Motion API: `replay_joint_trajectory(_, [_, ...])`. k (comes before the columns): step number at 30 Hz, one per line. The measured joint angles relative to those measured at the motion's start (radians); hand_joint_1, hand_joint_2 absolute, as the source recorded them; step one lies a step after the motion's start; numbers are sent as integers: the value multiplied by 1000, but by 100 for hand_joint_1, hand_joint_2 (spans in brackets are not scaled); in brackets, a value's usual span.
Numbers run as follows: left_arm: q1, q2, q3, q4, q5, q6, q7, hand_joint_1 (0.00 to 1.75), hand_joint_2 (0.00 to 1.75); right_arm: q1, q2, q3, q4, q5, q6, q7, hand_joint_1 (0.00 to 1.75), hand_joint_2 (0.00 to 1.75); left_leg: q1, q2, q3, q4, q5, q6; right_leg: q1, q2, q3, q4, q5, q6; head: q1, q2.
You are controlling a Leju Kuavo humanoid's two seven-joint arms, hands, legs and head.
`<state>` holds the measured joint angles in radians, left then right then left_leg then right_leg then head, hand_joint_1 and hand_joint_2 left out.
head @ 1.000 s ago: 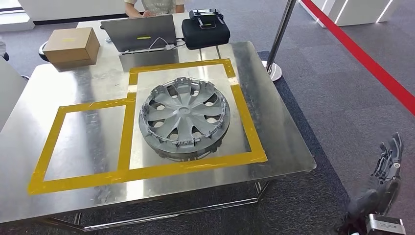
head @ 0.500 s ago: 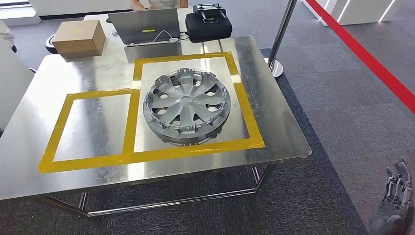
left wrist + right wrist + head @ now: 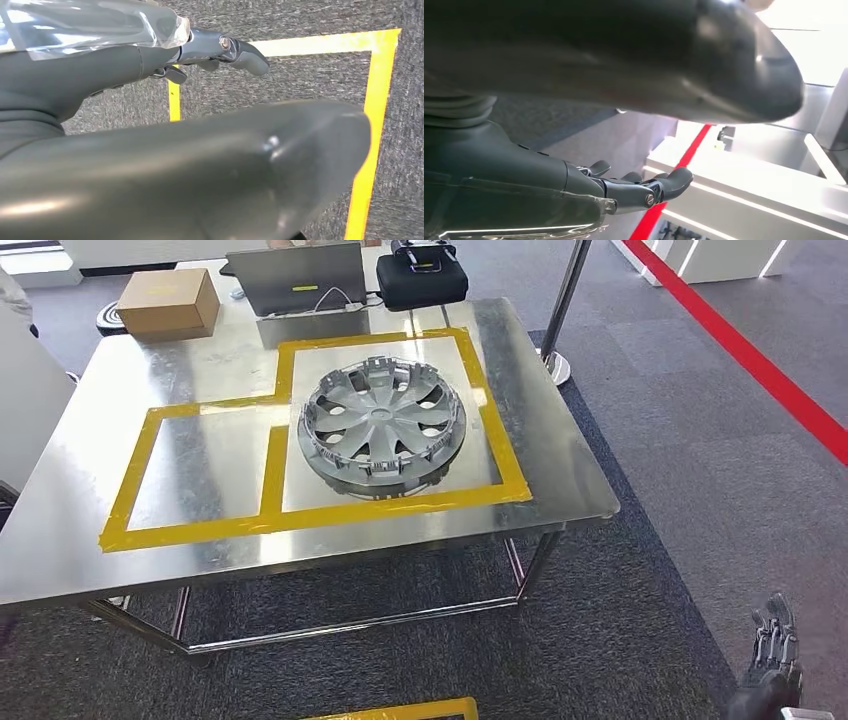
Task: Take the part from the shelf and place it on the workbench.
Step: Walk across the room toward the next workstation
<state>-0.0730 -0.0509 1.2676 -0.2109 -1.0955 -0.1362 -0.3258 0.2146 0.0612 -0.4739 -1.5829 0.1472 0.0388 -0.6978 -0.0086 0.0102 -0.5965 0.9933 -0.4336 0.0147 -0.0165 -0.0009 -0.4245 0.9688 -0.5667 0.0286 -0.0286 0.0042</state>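
Observation:
The part, a grey wheel cover (image 3: 382, 426), lies flat on the steel workbench (image 3: 560, 470) inside the right-hand square of yellow tape (image 3: 500, 445). My right hand (image 3: 768, 668) hangs low at the bottom right of the head view, well clear of the bench, fingers straight and holding nothing. In the right wrist view the same hand (image 3: 639, 190) has its fingers stretched out with nothing in them. My left hand (image 3: 210, 52) shows in the left wrist view above grey carpet and yellow floor tape (image 3: 372, 120), fingers extended and empty.
At the bench's far edge stand a cardboard box (image 3: 168, 302), a laptop (image 3: 295, 278) and a black case (image 3: 420, 280). A metal post (image 3: 560, 310) rises beyond the right corner. A red barrier belt stretches above the carpet. Yellow floor tape (image 3: 400, 710) lies near my feet.
The whole view has shifted: the bench now sits farther away and higher in the picture, so the camera has moved back. My right hand has dropped lower at the bottom right.

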Motion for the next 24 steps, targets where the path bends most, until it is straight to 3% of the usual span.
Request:
replay_joint_trajectory(2, [3,-1,0,0,2,2,4,0,0,-18,2,-27,89,22,-34,0,0,0,5,-3,-10,7,-3,-11,1,-4,-18,2,16,-20,0,0])
replay_joint_trajectory(3, [5,-2,0,0,2,3,5,0,0,-28,0,-40,138,31,-53,0,0,0,7,-5,-20,27,-32,-16,-1,-7,-29,1,28,-30,-1,0])
replay_joint_trajectory(6, [6,-6,0,-3,1,4,6,0,0,-60,-4,-85,292,77,-83,1,0,0,11,-8,-65,189,-177,-28,-1,-10,-75,2,65,-42,-5,0])
replay_joint_trajectory(7, [6,-6,0,-4,1,5,5,0,0,-72,-6,-106,349,97,-90,1,0,0,12,-8,-72,246,-200,-31,-1,-10,-90,3,77,-41,-5,0])
replay_joint_trajectory(8, [6,-7,0,-5,1,6,2,0,0,-83,-7,-126,412,116,-106,1,0,0,12,-8,-68,279,-196,-31,-1,-11,-105,4,88,-38,-5,0])
replay_joint_trajectory(9, [5,-7,1,-5,1,7,-3,0,0,-92,-10,-142,477,129,-128,1,0,0,12,-8,-47,279,-172,-30,-1,-12,-119,6,99,-36,-5,0])
replay_joint_trajectory(11, [3,-7,2,-6,6,7,-16,0,0,-105,-19,-154,608,153,-180,2,0,0,12,-9,46,177,-120,-26,0,-15,-142,9,118,-30,-5,0])
replay_joint_trajectory(13, [-3,-6,5,-8,16,8,-31,0,0,-129,-30,-155,749,181,-235,2,0,0,10,-13,159,18,-120,-19,4,-15,-156,13,137,-21,-5,0])
replay_joint_trajectory(14, [-7,-6,7,-9,21,8,-37,0,0,-143,-33,-155,817,196,-259,4,0,0,9,-15,189,-34,-131,-15,6,-15,-161,14,147,-16,-5,0])
replay_joint_trajectory(16, [-9,-5,12,-10,26,10,-49,0,0,-168,-39,-153,952,231,-292,28,0,0,7,-16,193,-67,-135,-2,6,-15,-171,13,167,-4,-4,0])
replay_joint_trajectory(17, [-7,-5,13,-10,27,10,-54,0,0,-176,-41,-151,1010,249,-299,54,0,0,7,-13,183,-66,-126,6,4,-13,-177,16,165,2,-4,0])
replay_joint_trajectory(18, [-4,-6,15,-10,27,11,-59,0,0,-182,-43,-147,1064,267,-301,84,0,0,8,-11,172,-67,-115,16,3,-11,-185,33,142,6,-2,0])
replay_joint_trajectory(19, [-2,-6,15,-10,26,13,-63,0,0,-187,-44,-142,1110,284,-301,116,0,0,9,-9,160,-68,-102,24,2,-8,-197,69,101,10,0,0])
replay_joint_trajectory(21, [0,-7,16,-10,22,15,-69,0,0,-196,-45,-128,1183,313,-296,178,0,0,5,-5,131,-66,-78,33,1,-6,-229,193,-8,15,5,0])
replay_joint_trajectory(22, [1,-7,17,-10,19,16,-71,0,0,-200,-45,-121,1211,325,-291,205,0,0,3,-3,114,-64,-66,34,1,-6,-239,258,-40,17,5,0])
replay_joint_trajectory(23, [2,-7,17,-10,15,16,-72,0,0,-204,-45,-114,1237,336,-286,231,0,0,1,-1,97,-60,-54,34,1,-5,-237,301,-48,17,5,0])
replay_joint_trajectory(24, [2,-8,17,-10,11,16,-72,0,0,-208,-45,-108,1258,343,-278,255,0,0,0,0,81,-55,-44,34,1,-5,-220,312,-34,16,5,0])
